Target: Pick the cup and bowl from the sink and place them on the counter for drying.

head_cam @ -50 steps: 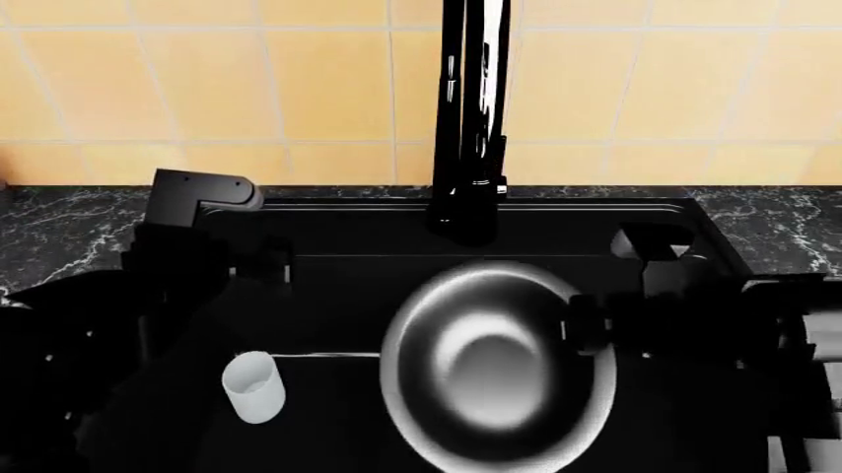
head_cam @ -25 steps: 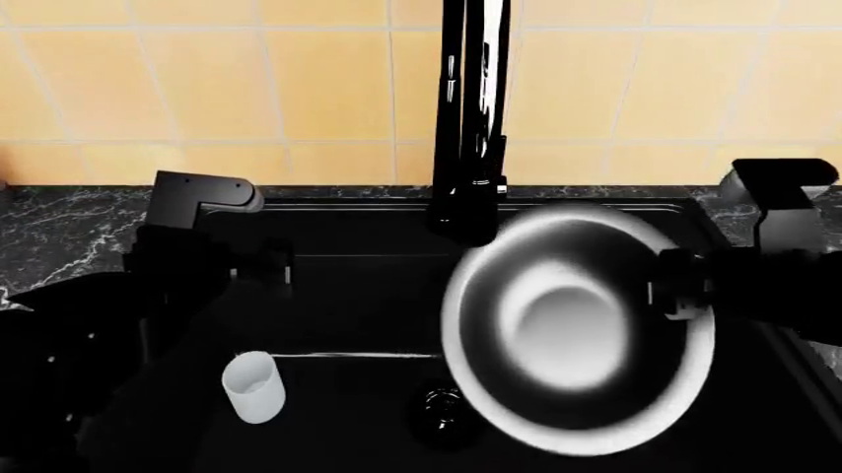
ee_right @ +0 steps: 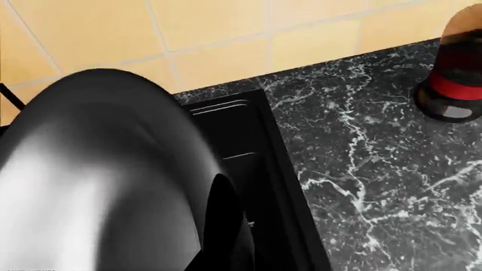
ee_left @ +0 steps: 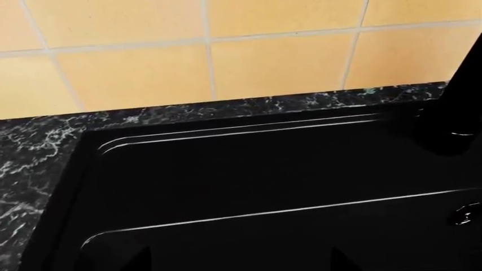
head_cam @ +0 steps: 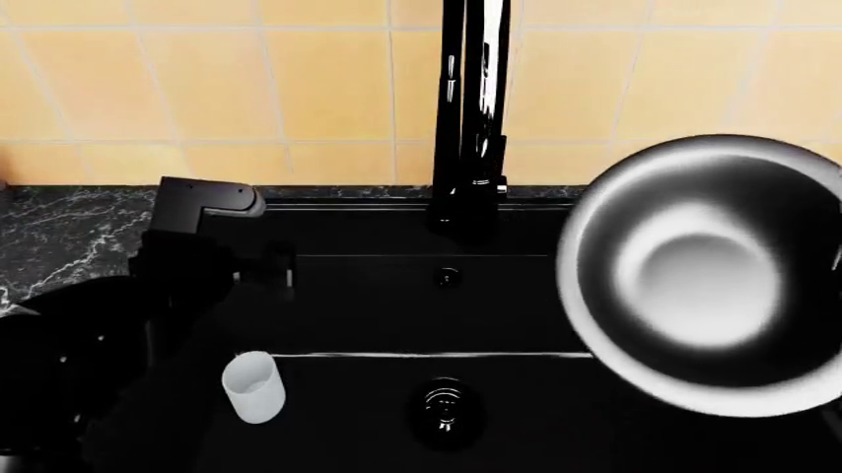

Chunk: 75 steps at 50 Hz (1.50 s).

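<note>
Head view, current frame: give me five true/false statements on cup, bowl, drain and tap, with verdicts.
1. The cup stands upright on the floor of the sink. True.
2. The bowl rests flat over the drain. False: it is lifted and tilted at the view's right, and the drain is uncovered.
3. The tap rises at the back of the sink in front of the tiled wall. True.
4. The cup sits inside the bowl. False: they are well apart, cup on the left, bowl on the right.
5. A dark object with a red band stands on the counter. True.
</note>
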### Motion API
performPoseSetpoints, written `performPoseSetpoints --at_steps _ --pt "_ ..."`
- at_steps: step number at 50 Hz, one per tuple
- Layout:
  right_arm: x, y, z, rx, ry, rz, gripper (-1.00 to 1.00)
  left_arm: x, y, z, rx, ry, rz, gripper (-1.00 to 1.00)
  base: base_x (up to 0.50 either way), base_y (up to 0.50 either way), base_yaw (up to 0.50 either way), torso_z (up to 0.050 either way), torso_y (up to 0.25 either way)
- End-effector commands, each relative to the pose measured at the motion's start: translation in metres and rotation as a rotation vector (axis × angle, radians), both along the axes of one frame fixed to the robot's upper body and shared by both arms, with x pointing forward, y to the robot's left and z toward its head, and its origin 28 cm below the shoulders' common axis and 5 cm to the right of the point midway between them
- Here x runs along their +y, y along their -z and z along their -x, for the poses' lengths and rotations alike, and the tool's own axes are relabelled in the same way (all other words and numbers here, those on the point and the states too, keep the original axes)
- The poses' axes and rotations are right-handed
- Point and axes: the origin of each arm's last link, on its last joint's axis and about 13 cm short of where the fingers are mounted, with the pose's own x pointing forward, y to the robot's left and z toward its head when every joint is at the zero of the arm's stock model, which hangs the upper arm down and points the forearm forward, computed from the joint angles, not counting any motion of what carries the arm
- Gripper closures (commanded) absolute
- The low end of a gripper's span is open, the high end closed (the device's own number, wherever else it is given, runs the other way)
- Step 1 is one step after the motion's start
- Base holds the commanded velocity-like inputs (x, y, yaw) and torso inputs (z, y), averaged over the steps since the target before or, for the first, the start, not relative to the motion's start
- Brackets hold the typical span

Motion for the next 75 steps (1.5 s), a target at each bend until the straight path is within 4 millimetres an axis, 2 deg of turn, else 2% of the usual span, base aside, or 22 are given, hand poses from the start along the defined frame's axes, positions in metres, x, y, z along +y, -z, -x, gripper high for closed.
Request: performPoseSetpoints --at_steps 1,13,27,38,48,52,59,69,75 --pt "-0.023 -0.016 0.035 -0.136 0.265 -0.034 1.0 0.001 0.003 0.0 0.002 0.002 0.007 -1.0 0.0 0.0 0.0 0.0 0.0" --pt "-0.044 0.005 0.048 -0.228 0.558 -0.084 1.0 0.0 0.005 0.001 0.004 -0.005 0.005 -1.0 0.0 0.0 0.0 0.0 0.0" --pt "-0.063 0.026 0.086 -0.201 0.744 -0.093 1.0 0.002 0.009 0.0 0.008 -0.009 0.014 -1.0 0.0 0.0 0.0 0.0 0.001" --pt "-0.083 0.04 0.114 -0.211 0.974 -0.076 1.0 0.004 0.012 0.002 0.01 -0.012 0.019 -1.0 0.0 0.0 0.0 0.0 0.0" --pt "-0.096 0.065 0.131 -0.144 1.107 -0.116 1.0 0.005 0.011 0.004 0.003 -0.019 0.021 -1.0 0.0 0.0 0.0 0.0 0.0" --pt "-0.097 0.089 0.127 -0.053 1.089 -0.069 1.0 0.003 0.012 0.005 0.008 -0.019 0.016 -1.0 0.0 0.0 0.0 0.0 0.0" --pt "-0.098 0.116 0.115 0.009 1.079 -0.113 1.0 0.005 0.013 0.008 0.012 -0.019 0.016 -1.0 0.0 0.0 0.0 0.0 0.0" --pt "-0.095 0.132 0.093 0.07 1.059 -0.094 1.0 0.006 0.016 0.008 0.018 -0.021 0.018 -1.0 0.0 0.0 0.0 0.0 0.0" --pt "-0.095 0.122 0.087 0.031 1.053 -0.106 1.0 0.007 0.016 0.009 0.019 -0.025 0.016 -1.0 0.0 0.0 0.0 0.0 0.0"
